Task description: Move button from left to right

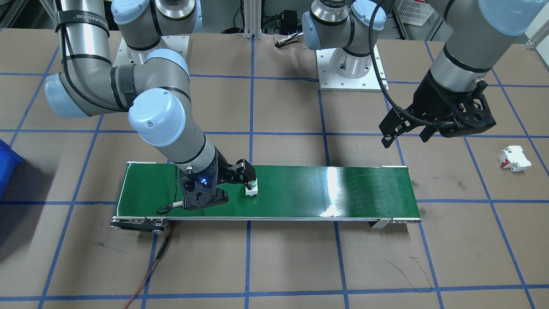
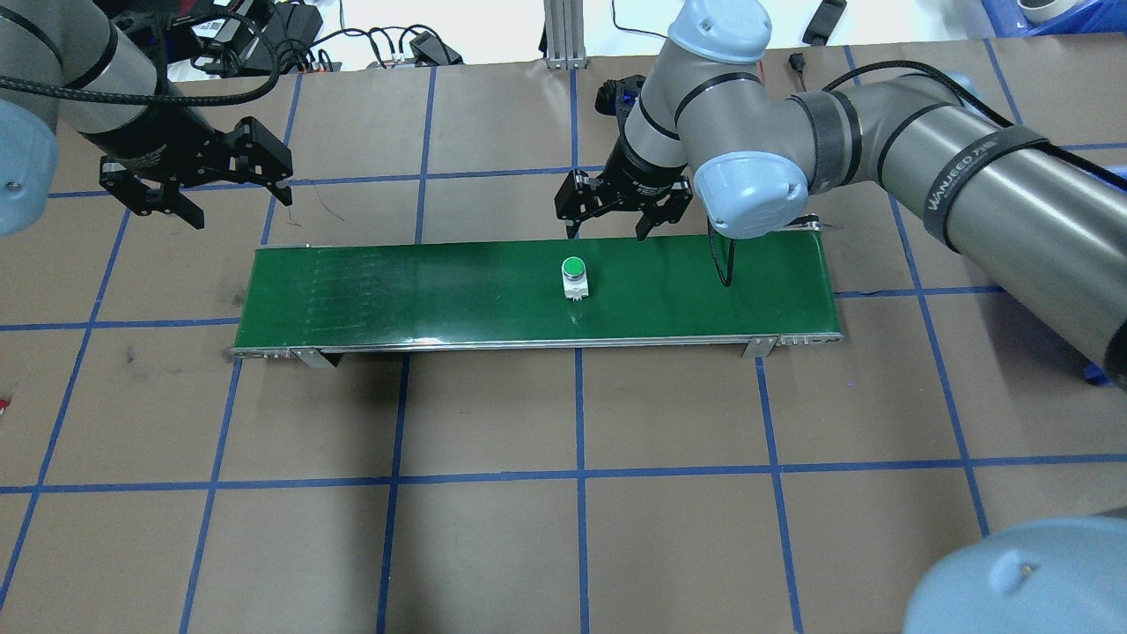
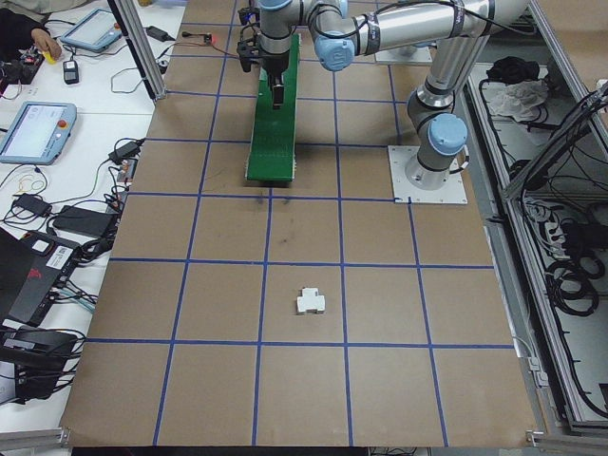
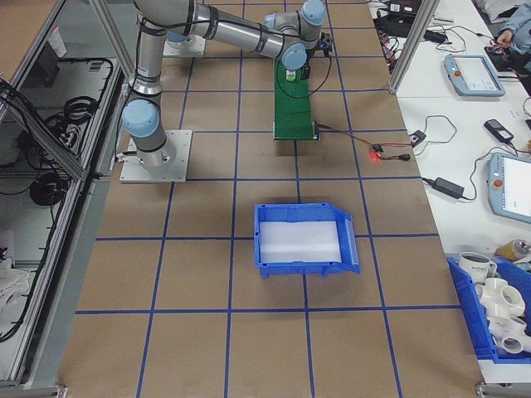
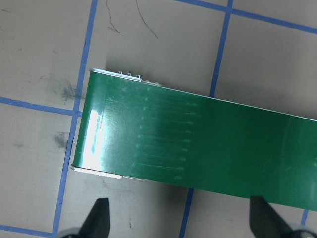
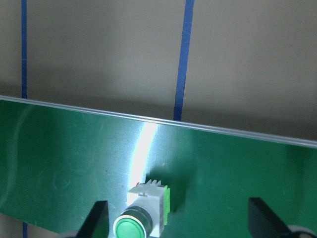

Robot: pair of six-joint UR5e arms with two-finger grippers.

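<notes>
Button [image 2: 574,276] sits upright mid-belt on the green conveyor [image 2: 440,295]. Right gripper [image 2: 622,210] hovers spread just beside it; the front view half-hides that gap. Left gripper [image 2: 198,185] hangs spread past the belt's end. Blue-taped brown table [image 2: 563,528].

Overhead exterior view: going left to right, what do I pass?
Left end effector → green conveyor belt's left end → button → right end effector → belt's right end.
</notes>
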